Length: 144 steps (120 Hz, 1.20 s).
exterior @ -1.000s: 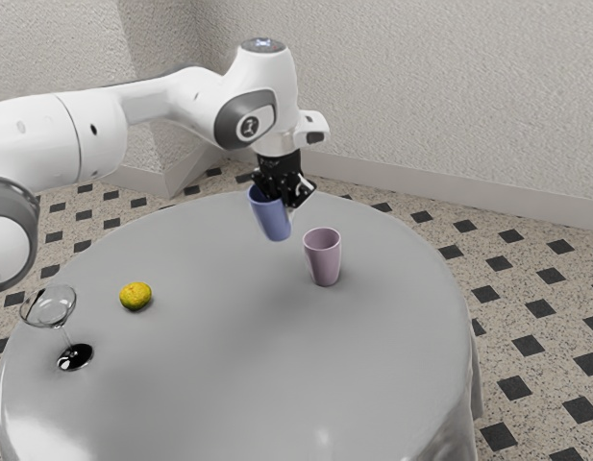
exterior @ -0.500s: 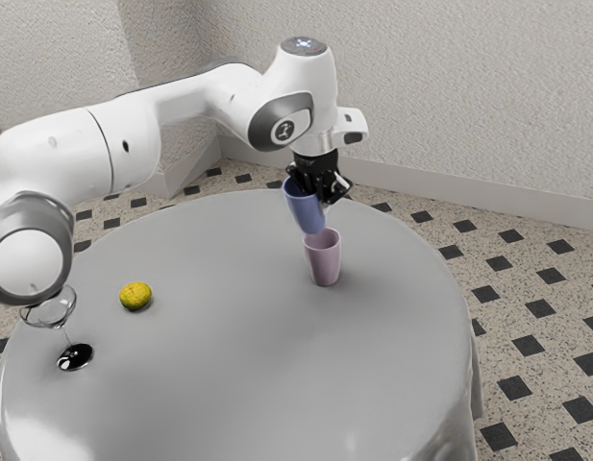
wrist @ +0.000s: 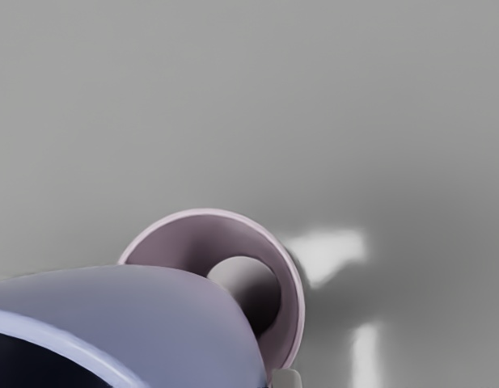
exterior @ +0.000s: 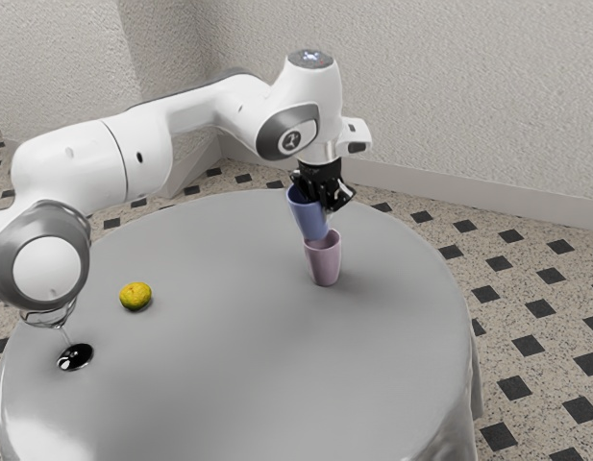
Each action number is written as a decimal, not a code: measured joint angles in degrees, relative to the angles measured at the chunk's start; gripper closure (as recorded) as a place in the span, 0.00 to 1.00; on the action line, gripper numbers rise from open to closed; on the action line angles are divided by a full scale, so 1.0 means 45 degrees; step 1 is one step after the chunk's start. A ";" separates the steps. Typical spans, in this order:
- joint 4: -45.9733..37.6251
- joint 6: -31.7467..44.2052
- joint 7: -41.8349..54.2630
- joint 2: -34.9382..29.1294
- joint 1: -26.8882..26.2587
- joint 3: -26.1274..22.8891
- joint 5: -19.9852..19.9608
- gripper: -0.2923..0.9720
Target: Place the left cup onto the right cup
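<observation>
Table [exterior: 277, 384] middle and front edge lie open; pink cup [exterior: 322, 261] blocks the far side, yellow fruit [exterior: 135, 296] and wine glass [exterior: 75, 357] the exterior view's left edge.

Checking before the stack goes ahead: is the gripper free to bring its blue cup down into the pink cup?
Probably yes. The gripper holds the blue cup tilted right over the pink cup, whose mouth is open and empty; the yellow fruit lies far off.

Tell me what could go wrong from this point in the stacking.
1. The blue cup hangs tilted, its base at the pink cup's rim; lowering it could catch that rim and tip the pink cup.
2. Let go while tilted, it may seat crookedly or topple onto the table.
</observation>
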 joint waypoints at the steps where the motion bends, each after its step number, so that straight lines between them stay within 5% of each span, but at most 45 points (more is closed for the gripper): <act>1: -0.0001 0.0003 0.0005 0.0010 0.0000 0.0000 0.0003 0.85; 144: -0.0176 0.0849 0.0332 0.0594 -0.0067 0.0087 0.0031 0.84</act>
